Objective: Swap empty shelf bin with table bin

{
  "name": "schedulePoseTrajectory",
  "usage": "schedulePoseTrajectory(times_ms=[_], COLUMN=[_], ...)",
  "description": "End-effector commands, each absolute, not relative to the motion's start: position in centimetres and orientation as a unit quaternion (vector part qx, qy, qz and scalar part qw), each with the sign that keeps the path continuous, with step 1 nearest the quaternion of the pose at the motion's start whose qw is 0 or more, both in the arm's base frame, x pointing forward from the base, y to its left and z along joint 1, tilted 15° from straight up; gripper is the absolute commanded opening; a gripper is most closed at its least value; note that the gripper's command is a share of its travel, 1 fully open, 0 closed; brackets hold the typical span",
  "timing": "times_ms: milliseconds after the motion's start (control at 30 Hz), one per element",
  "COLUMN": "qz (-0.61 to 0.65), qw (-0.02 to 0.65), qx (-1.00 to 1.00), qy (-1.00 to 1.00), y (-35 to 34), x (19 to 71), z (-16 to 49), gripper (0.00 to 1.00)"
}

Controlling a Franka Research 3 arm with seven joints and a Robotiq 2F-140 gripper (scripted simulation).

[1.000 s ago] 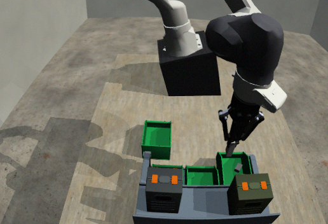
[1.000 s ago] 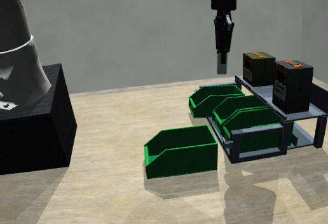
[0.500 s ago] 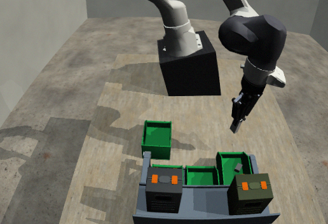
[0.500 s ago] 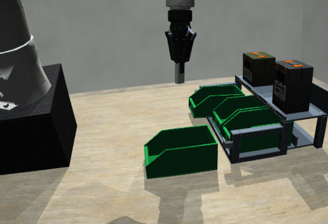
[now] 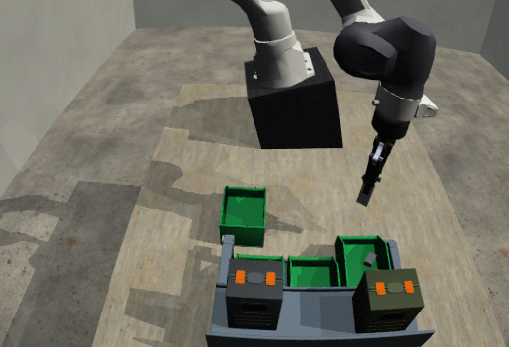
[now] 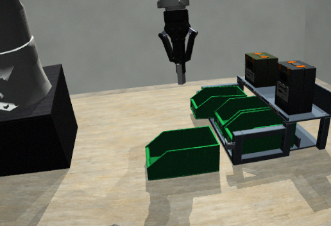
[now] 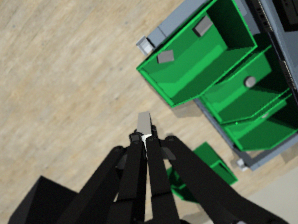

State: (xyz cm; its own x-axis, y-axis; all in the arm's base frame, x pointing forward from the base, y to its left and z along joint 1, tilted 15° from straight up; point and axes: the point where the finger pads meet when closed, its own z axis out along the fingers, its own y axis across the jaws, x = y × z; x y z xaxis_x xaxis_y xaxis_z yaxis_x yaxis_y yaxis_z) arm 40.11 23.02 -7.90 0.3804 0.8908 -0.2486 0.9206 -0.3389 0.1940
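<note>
The claw is hanging high over the surface, its fingers pressed together on nothing, well apart from every bin and, in the exterior view, left of the shelf.

An empty green bin is standing on its base on the surface, near the shelf's near corner and not touching it. Its long axis is running left to right in the exterior view, with the low open front pointing left, the same way the shelf's bins are facing.

The bin with the parts is occupying the far place on the shelf. From the wrist, two grey parts are lying in it. Its long axis is running in line with its two neighbours, open front out to the left, but it is reaching much farther out past the shelf's front than the middle bin beside it.

That overhang is where the trouble is sitting. The bin is probably not fully home: its base may be riding on the front lip rather than lying behind it, which would be leaving it tilted rather than level. Whether it is truly tilted is hard to tell here. Left so, it could be sliding or tipping forward, spilling its parts. A push to seat it carries its own risks: pressing low could jam the base against the lip, and pushing hard could be knocking the neighbouring bin askew or driving the rear end up against the board above.
</note>
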Motion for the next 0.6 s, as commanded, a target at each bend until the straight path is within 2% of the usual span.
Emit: schedulePoseTrajectory(times_ms=[0,567], qz=[-0.061,-0.071], qw=[0.129,0.106], qx=[0.734,0.644], qy=[0.664,0.754], y=[23.27,23.27], x=[40.41,40.41], z=[-7.80,-7.80], gripper=[0.00,0.00])
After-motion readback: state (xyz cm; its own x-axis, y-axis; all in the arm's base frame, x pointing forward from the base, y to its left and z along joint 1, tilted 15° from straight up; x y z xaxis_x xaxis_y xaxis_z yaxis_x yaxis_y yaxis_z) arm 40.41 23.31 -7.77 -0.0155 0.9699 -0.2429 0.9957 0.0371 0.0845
